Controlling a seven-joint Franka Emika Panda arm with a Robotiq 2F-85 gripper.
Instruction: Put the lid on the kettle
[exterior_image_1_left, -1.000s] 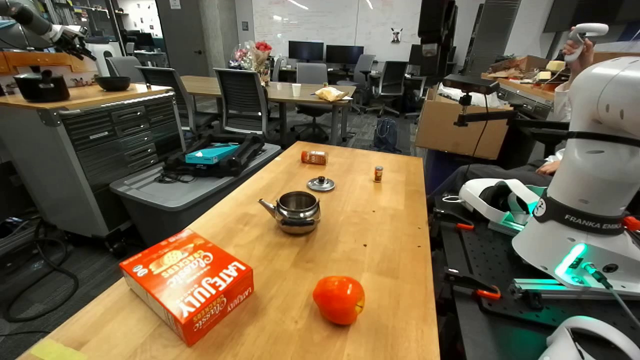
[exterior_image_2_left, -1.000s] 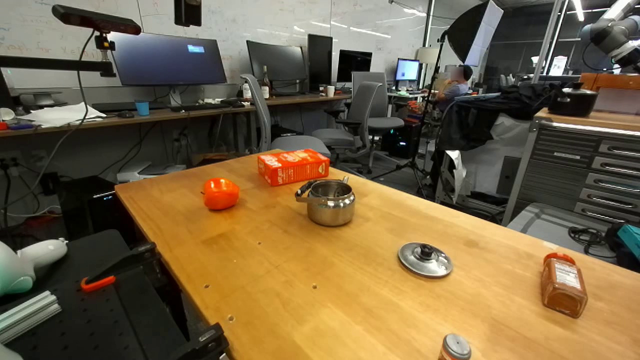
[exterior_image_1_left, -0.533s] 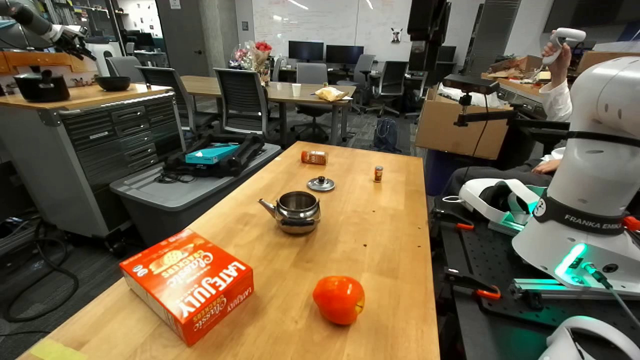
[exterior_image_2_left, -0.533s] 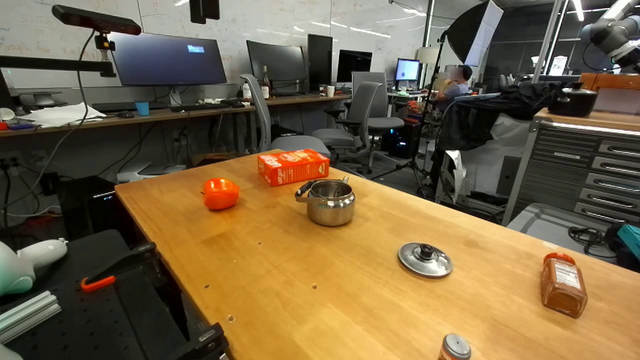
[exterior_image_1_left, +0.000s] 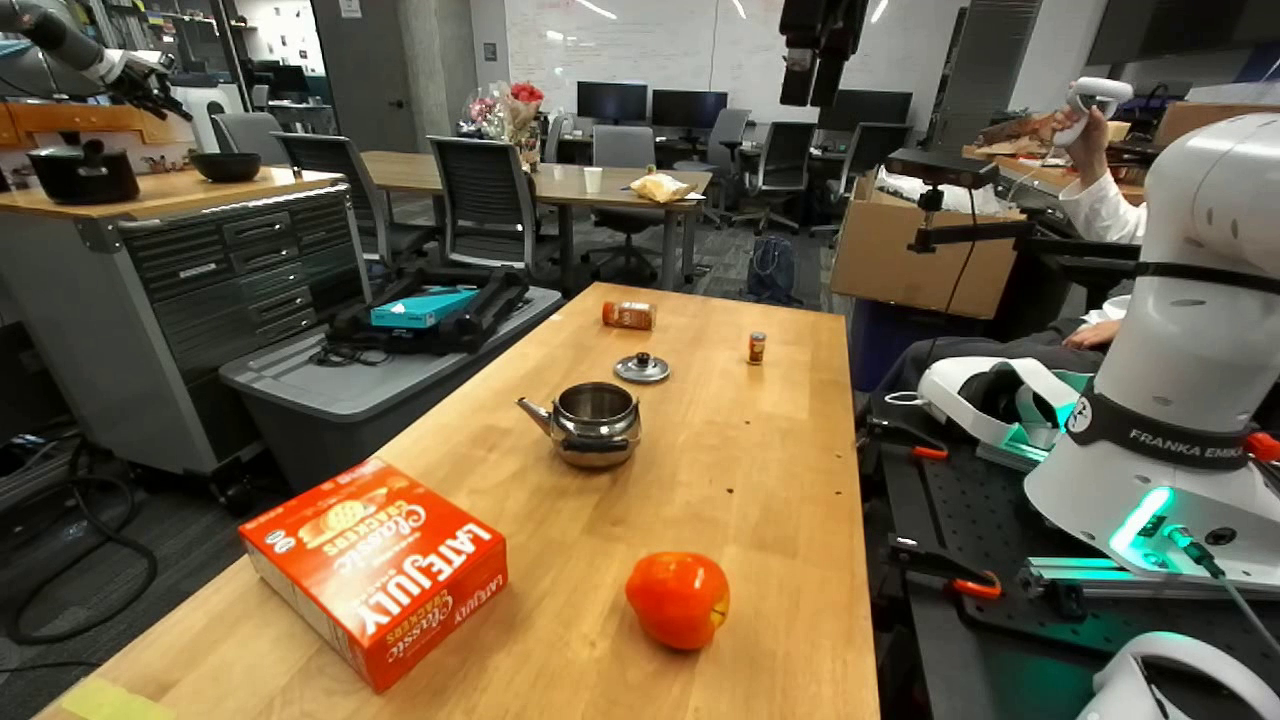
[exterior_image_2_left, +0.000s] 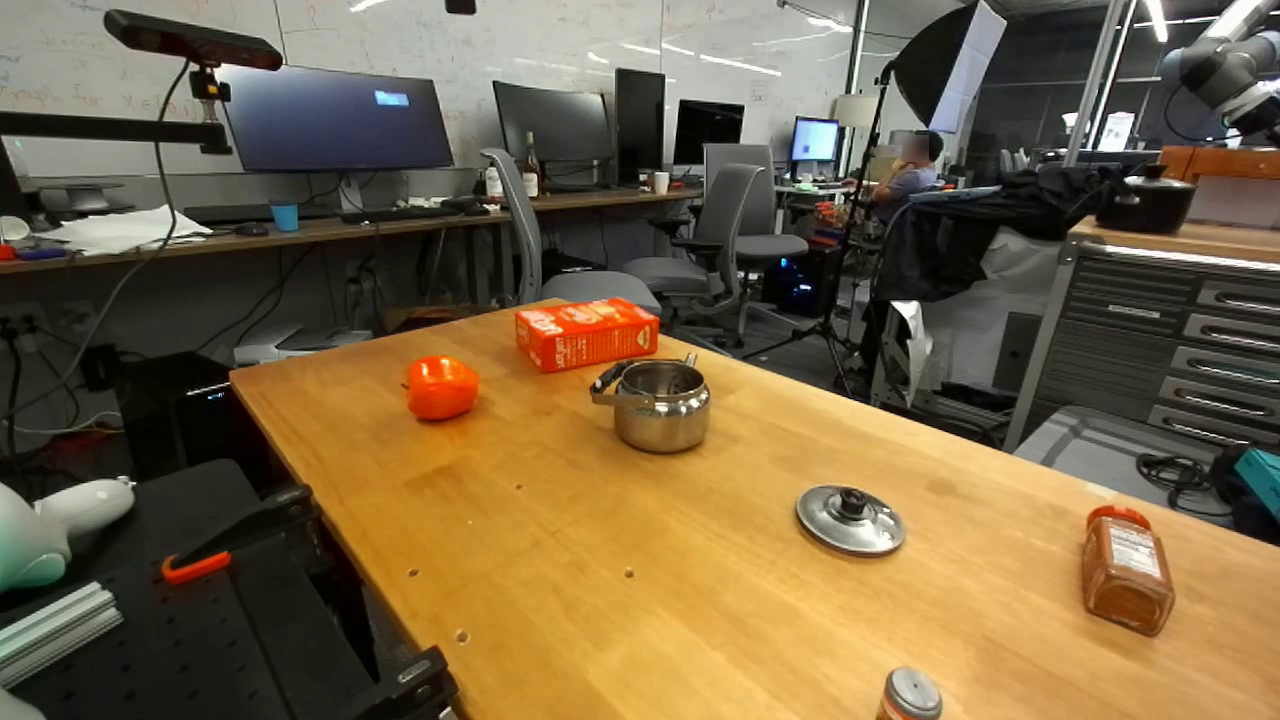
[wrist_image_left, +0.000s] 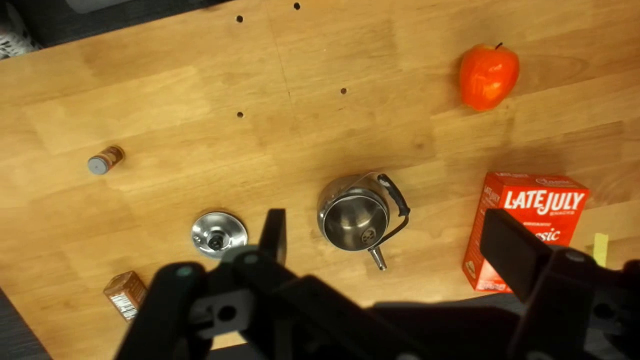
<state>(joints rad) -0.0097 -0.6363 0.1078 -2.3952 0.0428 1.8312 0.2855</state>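
In both exterior views, the metal kettle (exterior_image_2_left: 662, 425) is standing upright on the wooden desk (exterior_image_1_left: 780, 570), its mouth lying open and its handle leaning down to one side. The lid (exterior_image_2_left: 850, 525) is lying flat near it, knob facing up, roughly between the kettle and a spice jar (exterior_image_2_left: 1128, 575), which is lying on its side. A small shaker (exterior_image_1_left: 756, 348) is standing upright, apart from both. On the kettle's opposite side, a cracker box (exterior_image_1_left: 375, 560) and an orange-red fruit (exterior_image_1_left: 678, 600) are resting apart from each other. In an exterior view, the claw (exterior_image_1_left: 812, 94) is hanging high above the desk. In the wrist view, its two fingers (wrist_image_left: 512, 252) are standing spread wide, the kettle showing well below, between them, while one finger is partly hiding the cracker box.
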